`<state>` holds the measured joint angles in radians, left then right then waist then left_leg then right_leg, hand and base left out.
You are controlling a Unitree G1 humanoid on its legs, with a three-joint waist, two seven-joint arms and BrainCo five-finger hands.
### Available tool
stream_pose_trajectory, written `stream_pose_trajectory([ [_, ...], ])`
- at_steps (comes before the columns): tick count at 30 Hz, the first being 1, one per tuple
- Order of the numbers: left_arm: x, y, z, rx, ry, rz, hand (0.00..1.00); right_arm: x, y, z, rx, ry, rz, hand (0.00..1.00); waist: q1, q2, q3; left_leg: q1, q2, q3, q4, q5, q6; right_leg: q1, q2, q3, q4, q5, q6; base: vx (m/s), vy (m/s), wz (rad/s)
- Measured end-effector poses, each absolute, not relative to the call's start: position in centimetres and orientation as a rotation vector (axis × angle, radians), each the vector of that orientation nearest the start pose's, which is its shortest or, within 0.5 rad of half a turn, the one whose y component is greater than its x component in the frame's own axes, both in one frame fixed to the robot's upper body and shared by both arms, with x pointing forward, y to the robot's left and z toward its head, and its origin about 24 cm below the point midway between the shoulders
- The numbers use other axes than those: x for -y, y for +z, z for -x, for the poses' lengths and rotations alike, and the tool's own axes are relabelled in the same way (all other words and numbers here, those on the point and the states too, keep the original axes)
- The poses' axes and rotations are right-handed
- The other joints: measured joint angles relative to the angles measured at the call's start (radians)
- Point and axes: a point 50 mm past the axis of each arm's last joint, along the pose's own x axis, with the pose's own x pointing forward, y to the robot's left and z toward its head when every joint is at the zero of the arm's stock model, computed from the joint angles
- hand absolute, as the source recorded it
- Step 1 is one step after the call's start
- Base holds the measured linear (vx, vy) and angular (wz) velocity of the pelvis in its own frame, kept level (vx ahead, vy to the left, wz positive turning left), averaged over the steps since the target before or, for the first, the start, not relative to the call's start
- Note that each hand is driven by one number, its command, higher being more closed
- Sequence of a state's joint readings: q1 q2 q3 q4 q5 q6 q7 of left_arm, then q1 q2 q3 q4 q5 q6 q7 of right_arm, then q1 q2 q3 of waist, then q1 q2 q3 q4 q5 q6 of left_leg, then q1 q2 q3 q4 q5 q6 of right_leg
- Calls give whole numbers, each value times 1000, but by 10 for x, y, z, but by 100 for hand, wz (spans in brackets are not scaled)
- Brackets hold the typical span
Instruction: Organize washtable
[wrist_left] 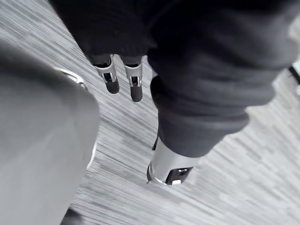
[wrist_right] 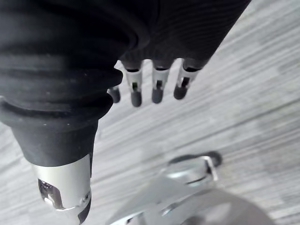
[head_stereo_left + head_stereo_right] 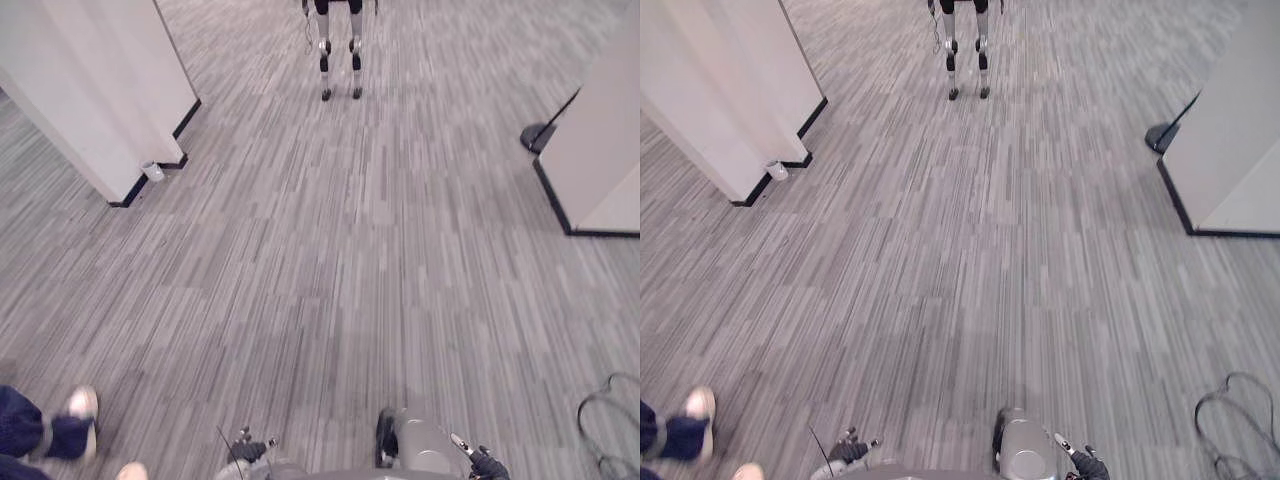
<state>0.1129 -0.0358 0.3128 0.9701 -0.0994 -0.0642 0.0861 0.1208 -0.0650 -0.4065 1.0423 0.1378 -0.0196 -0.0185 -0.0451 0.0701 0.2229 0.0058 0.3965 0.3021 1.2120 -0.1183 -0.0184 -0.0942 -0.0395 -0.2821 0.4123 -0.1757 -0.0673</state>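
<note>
Nothing organized yet, I'd say: left robot hand (image 1: 187, 84) and right robot hand (image 2: 140, 47) hang slack-fingered, empty, above carpet (image 3: 350, 250).

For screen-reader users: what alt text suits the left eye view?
Grey striped carpet between a white left partition and a right partition. A second robot's legs stand far ahead; a small cup sits by the left partition, a person's shoe at lower left.
</note>
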Motion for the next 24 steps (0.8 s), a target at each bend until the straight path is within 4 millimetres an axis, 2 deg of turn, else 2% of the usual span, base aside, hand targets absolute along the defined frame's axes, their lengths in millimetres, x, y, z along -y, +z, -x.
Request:
stream_pose_trajectory([
  [1,-193,-155,-97,-984,461,216,0,224,-161,-70,-1085,-517,-246,0,11,-24,-7,-89,-28,11,-35,-50,-14,87,0,8,-72,-8,13,634,-52,-23],
  [2,-196,-154,-98,-971,470,219,0,224,-161,-71,-1086,-509,-239,0,13,-30,-10,-138,-39,11,-74,-71,-24,125,1,11,-105,-13,20,624,-2,-21],
  [3,-201,-152,-100,-950,487,234,0,223,-160,-80,-1067,-489,-233,0,18,-34,-8,-236,-53,12,-193,-92,-40,187,1,19,-160,-20,34,655,54,-23],
  [4,-203,-152,-101,-938,497,250,0,222,-159,-84,-1058,-483,-236,0,25,-38,-7,-278,-66,15,-337,-91,-42,230,-1,30,-193,-21,58,811,118,-47],
  [5,-205,-150,-101,-923,518,269,0,220,-158,-90,-1044,-480,-245,0,46,-46,-3,-289,-111,3,-662,-68,-66,300,-19,54,-235,-36,88,693,145,-50],
  [6,-205,-150,-101,-922,525,274,0,220,-158,-92,-1037,-479,-246,0,55,-48,-4,-286,-136,-16,-814,-43,-99,328,-29,63,-255,-47,104,715,230,-59],
  [7,-207,-150,-99,-915,546,287,0,218,-157,-95,-1026,-476,-249,0,70,-52,-7,-290,-167,-67,-1006,50,-117,380,-48,81,-292,-66,128,706,298,-57],
  [8,-210,-151,-94,-922,567,284,0,217,-157,-98,-1020,-472,-248,0,81,-59,-12,-288,-180,-85,-996,130,-116,406,-62,104,-314,-72,133,705,326,-66],
  [9,-210,-151,-92,-927,580,288,0,214,-157,-101,-1017,-465,-257,0,89,-64,-18,-290,-192,-94,-977,168,-102,409,-71,118,-312,-72,132,678,325,-70],
  [10,-218,-151,-86,-937,604,276,0,201,-158,-109,-1010,-431,-279,0,90,-93,-29,-299,-228,-118,-944,173,-82,382,-109,142,-262,-60,114,666,342,-65],
  [11,-223,-153,-76,-959,628,270,0,192,-159,-112,-1012,-415,-299,0,91,-122,-40,-308,-258,-128,-886,140,-21,324,-153,175,-149,-38,115,668,359,-47],
  [12,-226,-154,-69,-975,647,271,0,189,-160,-110,-1021,-413,-306,0,90,-136,-42,-302,-267,-117,-856,111,-7,305,-175,184,-84,-23,139,678,392,-24],
  [13,-230,-157,-59,-1016,674,272,0,188,-162,-103,-1041,-424,-314,0,87,-160,-45,-260,-290,-87,-809,35,10,259,-218,201,72,35,148,673,383,-26],
  [14,-229,-160,-43,-1071,701,272,0,189,-163,-98,-1050,-432,-314,0,88,-168,-45,-169,-310,-44,-798,-45,31,200,-280,175,270,205,149,655,364,-29],
  [15,-229,-161,-39,-1081,703,271,0,190,-163,-98,-1050,-432,-314,0,86,-167,-44,-148,-312,-36,-807,-58,35,189,-295,163,304,255,146,632,346,-54],
  [16,-229,-162,-32,-1102,706,267,0,188,-163,-97,-1053,-428,-316,0,86,-153,-36,-45,-330,-3,-850,-93,44,117,-369,109,497,330,120,692,351,-47],
  [17,-228,-162,-32,-1112,692,255,0,190,-162,-97,-1027,-433,-306,0,74,-149,-40,45,-344,8,-922,-100,46,39,-383,72,657,246,108,568,279,-43],
  [18,-227,-162,-32,-1115,678,242,0,192,-160,-99,-1011,-428,-297,0,60,-142,-42,82,-345,8,-959,-100,46,4,-373,55,705,197,108,624,268,-17],
  [19,-226,-161,-41,-1102,647,225,0,196,-158,-103,-982,-424,-293,0,41,-131,-46,143,-345,13,-1021,-100,45,-75,-332,15,743,117,111,496,169,-11],
  [20,-227,-160,-52,-1084,613,207,0,198,-155,-107,-951,-427,-292,0,30,-125,-43,193,-347,20,-1061,-100,45,-149,-294,-26,717,46,121,590,178,-14],
  [21,-226,-160,-59,-1072,589,201,0,200,-154,-108,-937,-434,-292,0,25,-119,-39,217,-347,19,-1074,-100,45,-182,-279,-50,685,16,118,463,62,-7],
  [22,-219,-158,-76,-1043,530,193,0,205,-152,-108,-926,-449,-287,0,8,-103,-28,258,-346,18,-1091,-100,46,-225,-253,-107,550,-21,107,367,21,11],
  [23,-215,-158,-83,-1033,498,187,0,209,-152,-107,-924,-467,-295,0,0,-94,-22,277,-345,18,-1095,-100,46,-231,-243,-137,439,-22,105,469,0,37],
  [24,-206,-155,-103,-997,440,176,0,214,-153,-100,-947,-486,-286,0,-8,-88,-16,308,-346,17,-1104,-100,46,-248,-238,-175,219,-4,96,505,-31,57],
])
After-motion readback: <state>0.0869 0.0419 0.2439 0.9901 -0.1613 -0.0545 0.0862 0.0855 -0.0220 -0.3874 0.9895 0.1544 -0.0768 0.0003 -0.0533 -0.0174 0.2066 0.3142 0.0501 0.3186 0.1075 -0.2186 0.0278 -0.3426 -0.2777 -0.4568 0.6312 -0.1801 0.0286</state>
